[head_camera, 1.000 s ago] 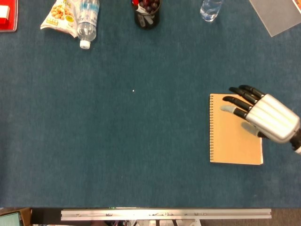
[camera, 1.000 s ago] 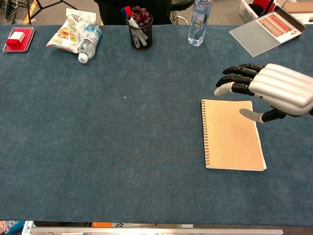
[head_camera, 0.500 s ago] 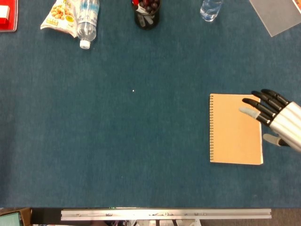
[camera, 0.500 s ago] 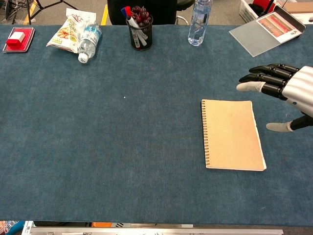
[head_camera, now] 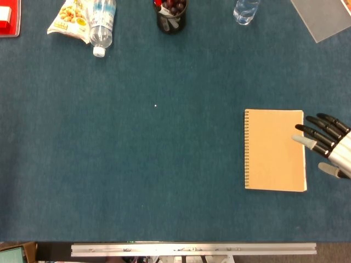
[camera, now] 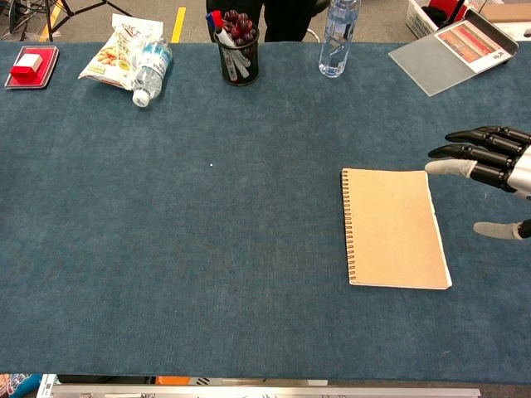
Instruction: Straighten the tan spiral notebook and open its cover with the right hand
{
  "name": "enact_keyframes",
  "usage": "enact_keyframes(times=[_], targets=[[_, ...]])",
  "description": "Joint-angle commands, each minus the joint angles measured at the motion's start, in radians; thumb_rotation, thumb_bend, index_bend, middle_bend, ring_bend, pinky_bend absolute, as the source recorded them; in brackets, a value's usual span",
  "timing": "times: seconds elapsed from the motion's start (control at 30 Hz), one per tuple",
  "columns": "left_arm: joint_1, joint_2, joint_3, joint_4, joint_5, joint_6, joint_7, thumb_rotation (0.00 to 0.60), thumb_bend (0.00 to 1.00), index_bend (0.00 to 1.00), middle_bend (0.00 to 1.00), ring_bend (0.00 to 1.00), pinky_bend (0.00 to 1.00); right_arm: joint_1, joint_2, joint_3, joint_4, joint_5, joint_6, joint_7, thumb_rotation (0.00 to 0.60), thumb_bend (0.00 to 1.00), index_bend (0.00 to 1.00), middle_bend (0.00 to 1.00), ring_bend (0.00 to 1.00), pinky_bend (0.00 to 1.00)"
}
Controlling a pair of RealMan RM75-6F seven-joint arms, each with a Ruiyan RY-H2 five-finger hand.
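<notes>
Table [head_camera: 164, 164], right edge: notebook [head_camera: 274, 149] square and closed, right robot hand [head_camera: 329, 145] empty, fingers spread, just beside it; cover-opening pending, needs fingertips under free edge.

A matt tan card notebook [head_camera: 276, 149] with metal spiral lies on fuzzy blue cloth [head_camera: 164, 164].

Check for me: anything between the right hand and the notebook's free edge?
Nothing. In the chest view, only bare blue table cloth separates the right hand from the closed tan notebook.
</notes>
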Motion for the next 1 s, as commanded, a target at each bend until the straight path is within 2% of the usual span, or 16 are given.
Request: enact_keyframes(times=[0.03,0.43,1.0], targets=[[-0.001,-0.001,0.001,-0.001,-0.001,-0.003,0.000,0.600,0.36,0.25,0.06,0.11,0.28,-0.017,-0.026,-0.003,0.062,-0.001,0.015,0.023,0.600,0.15,0.19,0.17,0.10,0.17],[-0.005,-0.002,0.005,-0.004,-0.009,-0.017,0.002,0.600,0.36,0.25,0.06,0.11,0.28,-0.030,-0.055,-0.005,0.170,0.017,-0.003,0.062,0.600,0.21,0.19,0.17,0.10,0.17],[-0.007,-0.003,0.007,-0.007,-0.021,-0.033,0.006,0.600,0.36,0.25,0.06,0.11,0.28,-0.034,-0.110,-0.026,0.280,0.024,-0.048,0.107,0.600,0.22,0.19,0.17,0.10,0.17]])
